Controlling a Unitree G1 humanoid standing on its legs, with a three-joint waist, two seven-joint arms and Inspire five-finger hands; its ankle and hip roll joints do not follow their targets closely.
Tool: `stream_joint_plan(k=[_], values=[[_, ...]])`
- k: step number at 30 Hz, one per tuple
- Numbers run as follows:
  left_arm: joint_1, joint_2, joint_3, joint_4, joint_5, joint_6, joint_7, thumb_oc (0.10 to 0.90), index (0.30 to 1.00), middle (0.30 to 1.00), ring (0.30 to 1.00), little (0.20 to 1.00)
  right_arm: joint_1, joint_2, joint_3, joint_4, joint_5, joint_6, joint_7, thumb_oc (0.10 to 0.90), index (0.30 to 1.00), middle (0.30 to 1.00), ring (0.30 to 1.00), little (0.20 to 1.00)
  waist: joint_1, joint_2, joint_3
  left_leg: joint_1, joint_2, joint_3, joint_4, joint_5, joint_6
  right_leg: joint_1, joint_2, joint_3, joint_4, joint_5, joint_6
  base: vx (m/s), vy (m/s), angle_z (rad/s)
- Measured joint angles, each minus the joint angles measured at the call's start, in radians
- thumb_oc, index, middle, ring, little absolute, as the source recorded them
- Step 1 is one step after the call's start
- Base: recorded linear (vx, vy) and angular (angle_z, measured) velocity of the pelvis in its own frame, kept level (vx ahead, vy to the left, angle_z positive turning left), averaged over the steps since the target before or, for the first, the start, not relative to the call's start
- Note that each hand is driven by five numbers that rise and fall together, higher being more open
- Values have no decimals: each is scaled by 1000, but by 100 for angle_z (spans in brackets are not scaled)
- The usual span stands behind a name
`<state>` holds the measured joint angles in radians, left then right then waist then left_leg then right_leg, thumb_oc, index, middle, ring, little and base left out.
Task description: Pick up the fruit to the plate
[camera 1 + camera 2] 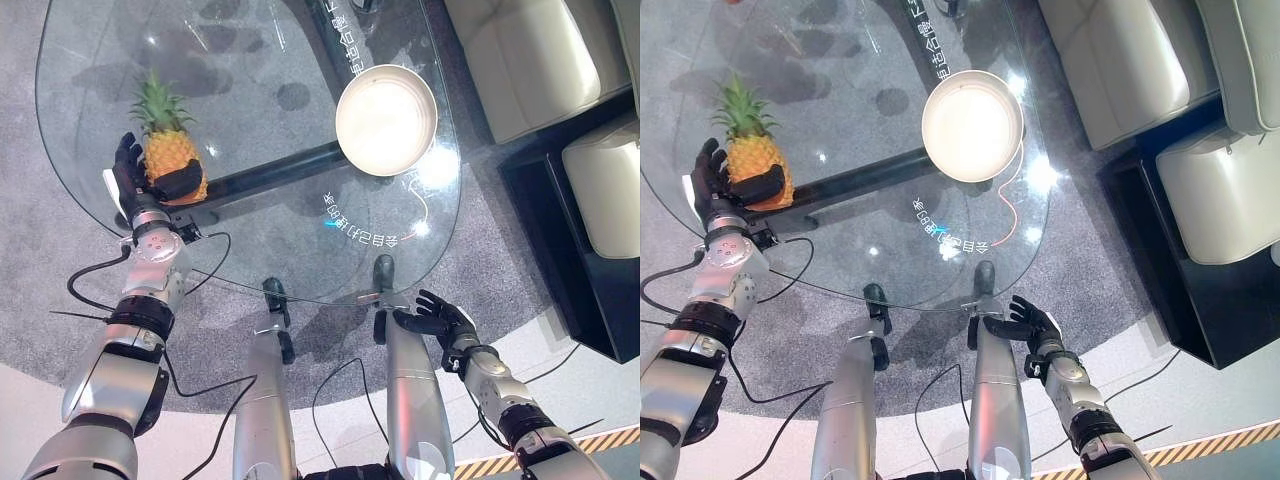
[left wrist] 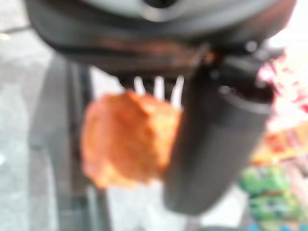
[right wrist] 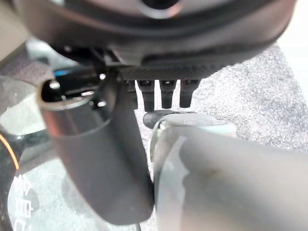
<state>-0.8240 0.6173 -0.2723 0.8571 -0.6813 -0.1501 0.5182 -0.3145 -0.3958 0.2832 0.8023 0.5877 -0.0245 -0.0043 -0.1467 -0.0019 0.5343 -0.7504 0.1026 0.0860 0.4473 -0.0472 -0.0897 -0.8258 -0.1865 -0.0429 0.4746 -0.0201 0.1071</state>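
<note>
Glass table (image 1: pixel 250 60) on grey carpet (image 1: pixel 40 260), cream sofa (image 1: pixel 525 55) beside.

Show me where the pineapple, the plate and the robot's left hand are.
pineapple (image 1: pixel 168 152), left eye view, on its orange body.
plate (image 1: pixel 386 120), left eye view, on its bare white middle.
left hand (image 1: pixel 128 172), left eye view, on the fingers curled round the pineapple.

one pineapple (image 1: pixel 170 155), one plate (image 1: pixel 386 120) (white), one glass table (image 1: pixel 250 60).

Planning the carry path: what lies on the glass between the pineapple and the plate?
Bare glass table between pineapple and plate, in the left eye view.
</note>
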Motion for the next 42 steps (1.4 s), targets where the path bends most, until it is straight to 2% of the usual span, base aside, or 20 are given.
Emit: stream_joint_plan(k=[7,16,24,25,26,27,42], values=[[-11,5,-30,8,36,29,-6,800,900,900,900,900,0,0,6,0,4,-7,0,800,900,900,900,900,-10,0,0,-2,0,1,7,-4,0,-3,1,2,9,4,-7,0,0,0],[-48,28,-32,-4,48,135,-31,800,900,900,900,900,-1,-1,6,-7,6,-7,-11,800,900,900,900,900,-8,0,0,-8,0,6,7,-7,-4,-16,1,7,10,-1,-2,2,-8,0],[-64,47,-41,-15,67,201,-64,800,900,900,900,900,-1,-2,6,-12,6,-7,-22,800,900,900,900,900,-4,0,0,-8,0,16,6,-7,-3,-22,3,22,11,0,-1,-2,-1,-1],[-74,55,-61,-15,84,217,-71,707,820,820,820,807,-1,-2,6,-12,6,-7,-23,800,900,900,900,900,-4,0,0,-8,0,16,6,-7,-3,-23,3,22,11,0,-1,0,0,0],[-82,61,-75,-15,98,234,-73,254,432,432,432,354,-1,-2,6,-13,7,-7,-23,800,900,900,900,900,-4,0,0,-8,0,16,6,-7,-3,-23,4,22,11,0,-1,0,0,0],[-87,61,-75,-15,107,249,-74,100,300,300,300,200,-1,-2,6,-14,7,-7,-23,800,900,900,900,900,-4,0,0,-8,0,16,6,-7,-3,-23,4,22,11,0,-1,0,0,0],[-92,75,-92,-13,170,292,-77,100,300,300,300,200,-1,-1,12,-18,7,-3,-40,800,900,900,900,900,-6,0,0,1,-1,17,7,-5,1,-13,4,23,13,5,-7,0,0,0]])
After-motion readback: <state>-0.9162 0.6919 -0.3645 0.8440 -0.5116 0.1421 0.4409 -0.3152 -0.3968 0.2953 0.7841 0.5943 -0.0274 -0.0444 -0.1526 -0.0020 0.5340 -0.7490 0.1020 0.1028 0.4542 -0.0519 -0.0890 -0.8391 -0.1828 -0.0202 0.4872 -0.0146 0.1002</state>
